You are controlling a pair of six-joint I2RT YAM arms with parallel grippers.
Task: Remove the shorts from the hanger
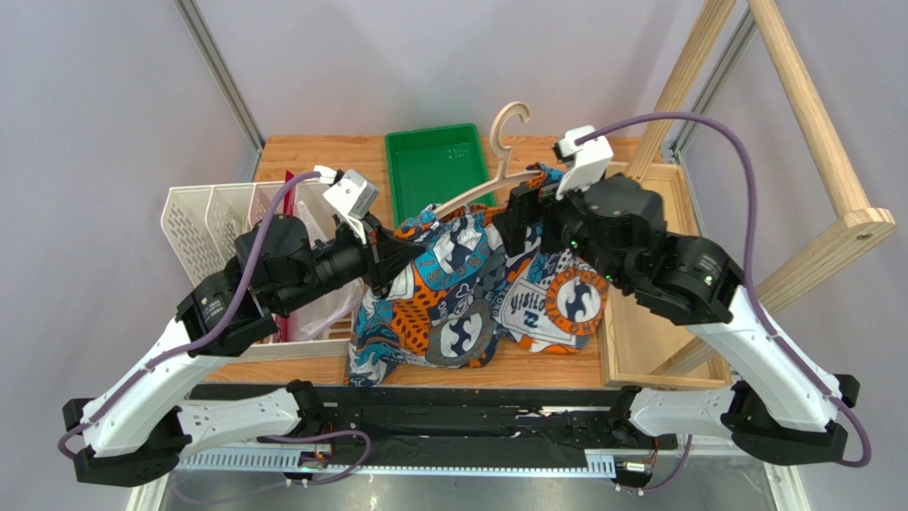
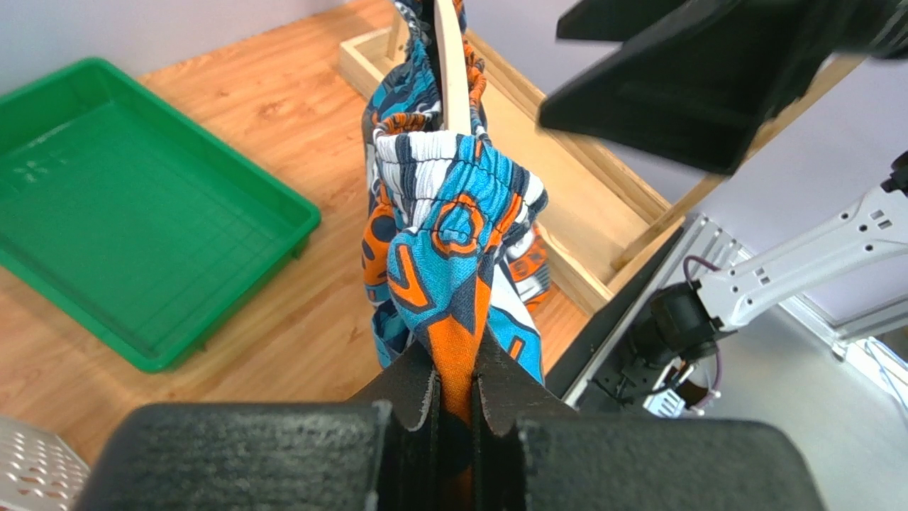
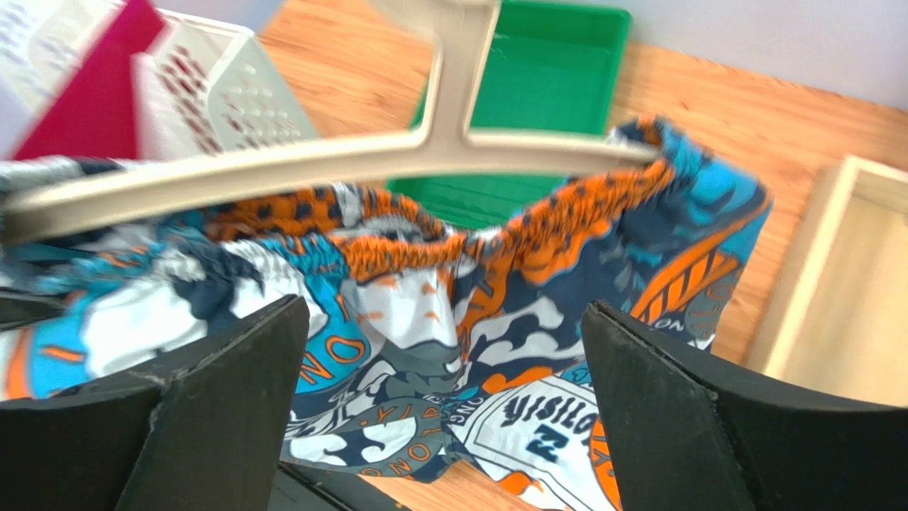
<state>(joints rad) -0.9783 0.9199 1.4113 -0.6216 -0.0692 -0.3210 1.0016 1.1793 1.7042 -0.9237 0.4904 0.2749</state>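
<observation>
From above, the shorts [image 1: 482, 290] hang bunched over the middle of the wooden table [image 1: 309, 154], their waistband end up at the hanger [image 1: 492, 181], whose hook [image 1: 512, 115] points toward the far side beside the green tray [image 1: 435, 162]. The left gripper [image 1: 389, 252] meets the left side of the cloth; the right gripper [image 1: 522, 218] sits at the hanger's right shoulder, though its jaws cannot be read from here. A white divided rack [image 1: 208, 224] stands on the left and a shallow wooden box [image 1: 639, 346] on the right. In the left wrist view, the left gripper [image 2: 455, 399] has both fingers pressed together on a fold of the shorts [image 2: 448, 229], which rise to the hanger [image 2: 450, 64], seen edge-on. In the right wrist view, the right gripper [image 3: 444, 319] has its jaws spread wide and grips nothing; the shorts [image 3: 501, 309] fill the gap, draped below the hanger's [image 3: 320, 165] pale bar.
</observation>
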